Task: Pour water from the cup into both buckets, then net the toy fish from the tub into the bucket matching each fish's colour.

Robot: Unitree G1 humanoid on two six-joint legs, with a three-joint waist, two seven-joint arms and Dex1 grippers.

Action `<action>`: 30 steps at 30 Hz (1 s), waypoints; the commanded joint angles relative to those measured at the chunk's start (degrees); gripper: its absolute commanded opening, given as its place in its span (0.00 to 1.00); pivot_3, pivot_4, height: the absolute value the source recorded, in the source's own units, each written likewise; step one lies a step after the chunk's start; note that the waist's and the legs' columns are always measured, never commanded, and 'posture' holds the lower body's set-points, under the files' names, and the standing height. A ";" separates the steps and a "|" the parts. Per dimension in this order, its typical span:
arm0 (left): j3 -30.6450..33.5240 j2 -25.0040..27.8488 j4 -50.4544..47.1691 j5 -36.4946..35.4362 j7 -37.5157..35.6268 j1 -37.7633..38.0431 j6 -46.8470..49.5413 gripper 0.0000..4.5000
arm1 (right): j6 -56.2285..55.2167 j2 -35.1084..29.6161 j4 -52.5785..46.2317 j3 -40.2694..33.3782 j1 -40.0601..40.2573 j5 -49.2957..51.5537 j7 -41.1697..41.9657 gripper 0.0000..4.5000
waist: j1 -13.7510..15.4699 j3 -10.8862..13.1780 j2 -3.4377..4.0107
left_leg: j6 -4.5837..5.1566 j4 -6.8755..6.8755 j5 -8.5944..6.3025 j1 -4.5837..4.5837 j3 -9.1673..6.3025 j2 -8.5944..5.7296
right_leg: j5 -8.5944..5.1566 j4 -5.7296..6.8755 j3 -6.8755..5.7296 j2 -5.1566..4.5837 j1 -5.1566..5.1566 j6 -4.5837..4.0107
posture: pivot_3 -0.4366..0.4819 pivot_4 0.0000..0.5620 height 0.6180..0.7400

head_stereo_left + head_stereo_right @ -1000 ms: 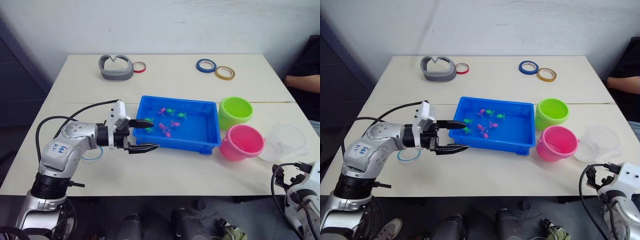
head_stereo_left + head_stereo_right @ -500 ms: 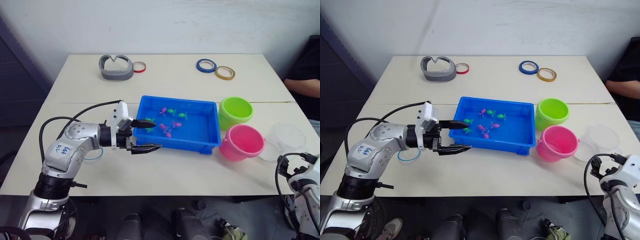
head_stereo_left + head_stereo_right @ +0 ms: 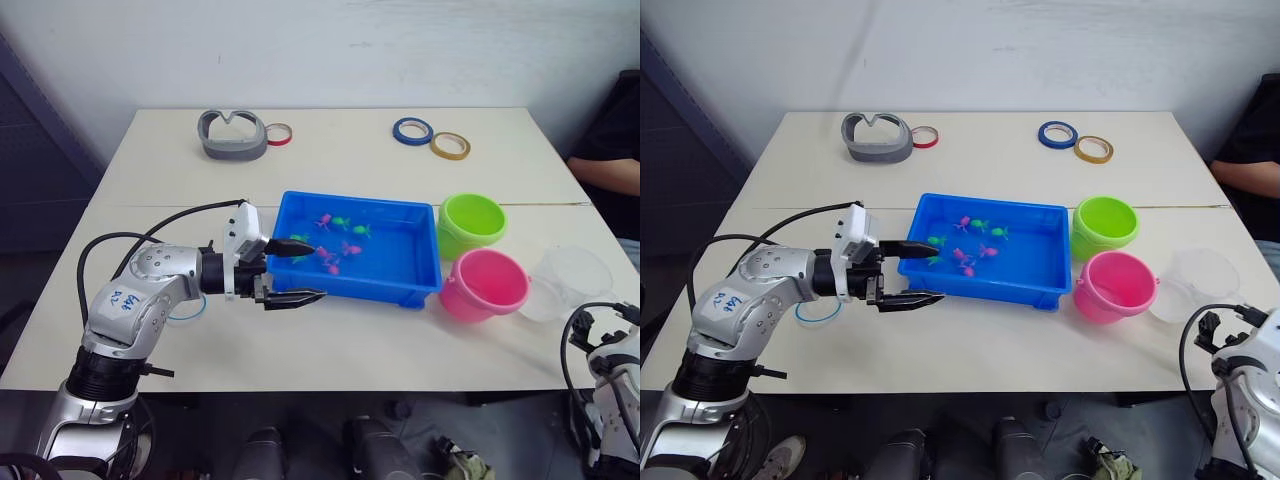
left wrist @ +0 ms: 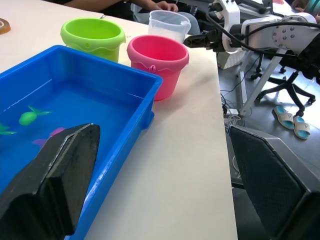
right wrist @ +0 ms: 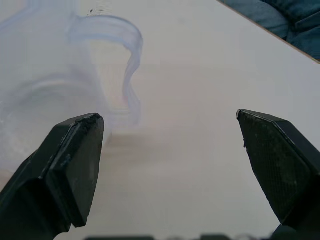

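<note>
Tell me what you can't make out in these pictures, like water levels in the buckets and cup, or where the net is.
- Water in the green bucket and pink bucket: the head views look in at a slant, so their walls hide the bottoms.
- Water in the cup: clear plastic, no level to read.
- Net: a blue ring lies behind the left gripper's arm, mostly covered; mesh or handle cannot be told.
- Toy fish: too small to count surely.
</note>
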 commanded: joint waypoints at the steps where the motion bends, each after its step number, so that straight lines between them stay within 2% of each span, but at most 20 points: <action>1: 0.52 0.06 -1.67 -0.66 -0.17 -0.49 -0.38 0.99 | -1.72 -1.13 -0.26 -1.86 -0.74 0.39 -0.29 1.00 | -0.07 0.00 0.00 | 0.00 0.00 0.00 0.00 0.00 0.01 | 0.00 0.00 0.00 0.00 0.00 0.00 | 0.48 0.27 1.00; 30: 1.88 1.56 -3.46 -0.85 0.70 -0.05 0.54 0.99 | -15.53 -3.80 18.85 0.33 -11.34 -2.05 -0.78 1.00 | -1.05 0.01 0.03 | 0.02 0.02 0.01 0.01 0.07 0.00 | 0.02 0.01 0.06 0.01 0.00 0.04 | 0.48 0.27 1.00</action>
